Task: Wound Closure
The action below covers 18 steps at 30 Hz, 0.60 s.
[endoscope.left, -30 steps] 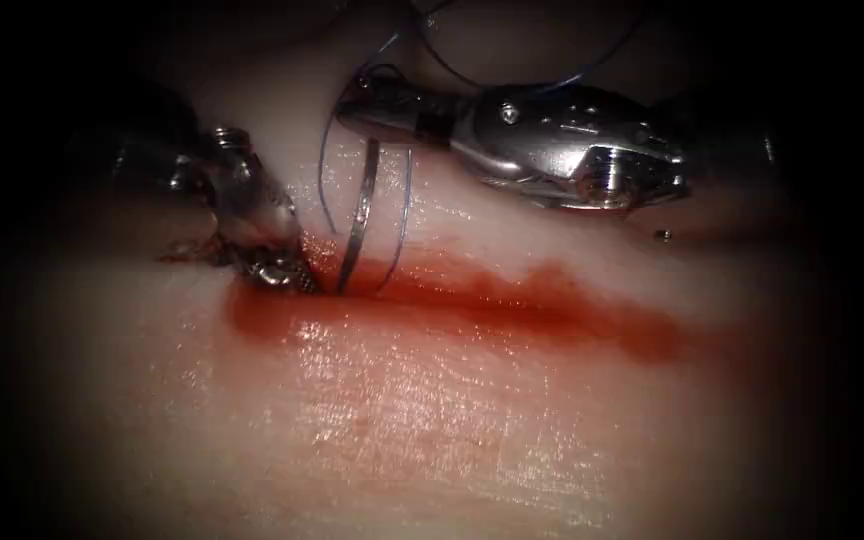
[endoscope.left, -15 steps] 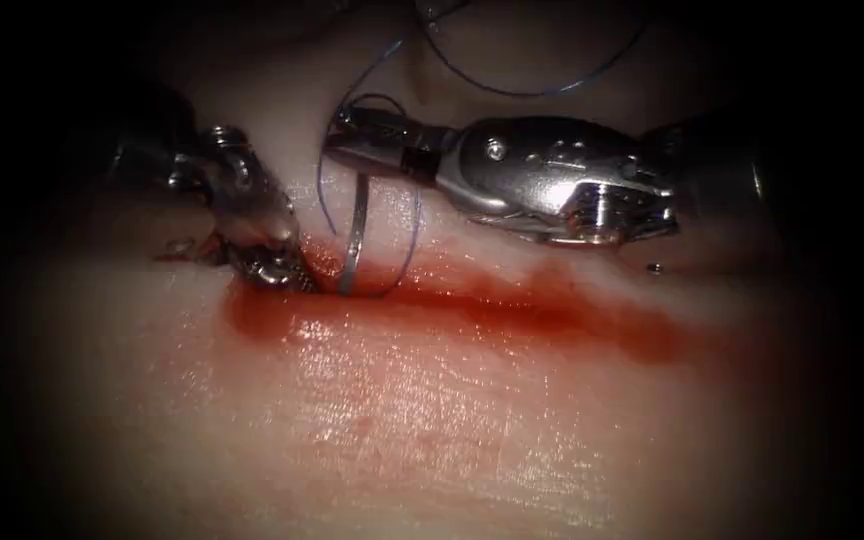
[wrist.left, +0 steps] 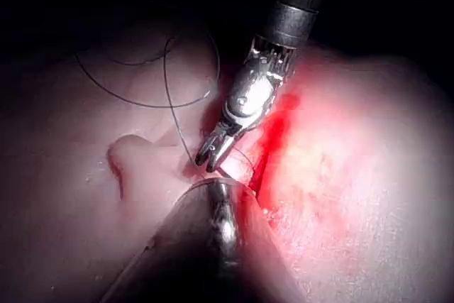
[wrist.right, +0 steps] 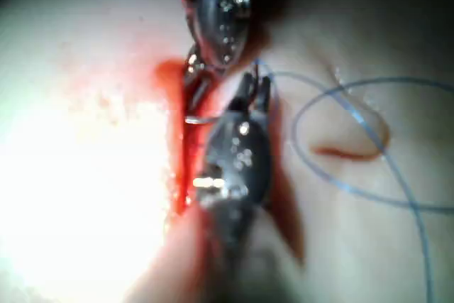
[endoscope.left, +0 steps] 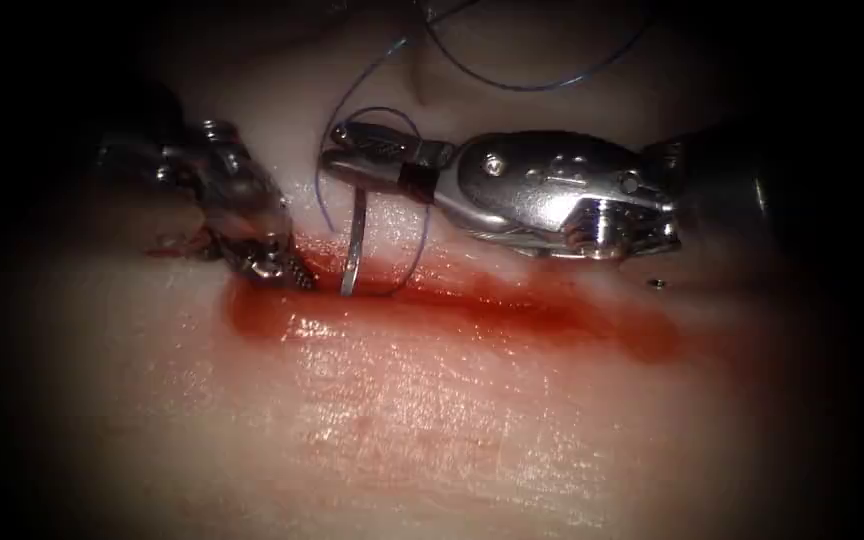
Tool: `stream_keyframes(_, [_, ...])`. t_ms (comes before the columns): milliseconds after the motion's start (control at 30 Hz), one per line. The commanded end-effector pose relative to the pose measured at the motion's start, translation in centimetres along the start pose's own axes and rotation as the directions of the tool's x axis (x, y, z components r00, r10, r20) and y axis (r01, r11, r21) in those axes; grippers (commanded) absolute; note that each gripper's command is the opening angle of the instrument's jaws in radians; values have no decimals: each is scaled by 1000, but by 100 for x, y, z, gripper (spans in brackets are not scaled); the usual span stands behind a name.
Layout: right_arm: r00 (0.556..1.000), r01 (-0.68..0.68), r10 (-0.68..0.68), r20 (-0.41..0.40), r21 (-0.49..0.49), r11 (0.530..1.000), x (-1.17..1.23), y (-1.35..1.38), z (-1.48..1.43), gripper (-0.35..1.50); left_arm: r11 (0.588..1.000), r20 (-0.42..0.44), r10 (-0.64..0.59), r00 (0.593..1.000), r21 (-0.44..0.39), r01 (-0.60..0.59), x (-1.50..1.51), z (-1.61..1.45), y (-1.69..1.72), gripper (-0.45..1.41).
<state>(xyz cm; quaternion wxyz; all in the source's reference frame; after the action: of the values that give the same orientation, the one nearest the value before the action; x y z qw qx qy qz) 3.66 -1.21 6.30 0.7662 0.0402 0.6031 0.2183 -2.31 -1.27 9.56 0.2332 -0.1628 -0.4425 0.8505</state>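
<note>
Your right tool (endoscope.left: 352, 160) clamps the stiff, slippery needle (endoscope.left: 354, 245) near its tail; left tool (endoscope.left: 287, 270) pinches soft tissue (endoscope.left: 432, 420) at the cut (endoscope.left: 512, 312).

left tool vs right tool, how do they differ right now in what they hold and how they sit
The right tool holds the needle near its upper end, above the tissue; the left tool has its tip pressed down at the cut, and whether it grips tissue is unclear. The right tool lies nearly level, coming from the right; the left tool slants steeply down from the left. Shared: both meet near the cut's left end, where the needle's lower end is in the tissue.
</note>
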Motion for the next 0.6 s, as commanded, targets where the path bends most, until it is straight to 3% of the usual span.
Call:
stream_keyframes(33, [1000,-19,19,-8,0,1000,-6,-5,7,-35,1000,-19,-3,1000,12,3,4,6,0,43])
stream_keyframes(133, [998,-57,57,-26,0,998,-5,-3,8,-35,998,-87,-8,996,66,13,14,-17,2,49])
stream_keyframes(333, [996,-80,80,-26,3,997,-4,-3,8,-35,993,-142,28,990,114,-12,33,-60,24,48])
stream_keyframes(600, [996,-88,88,-25,-1,996,-3,-1,7,-35,988,-165,39,985,155,-13,25,-59,56,46])
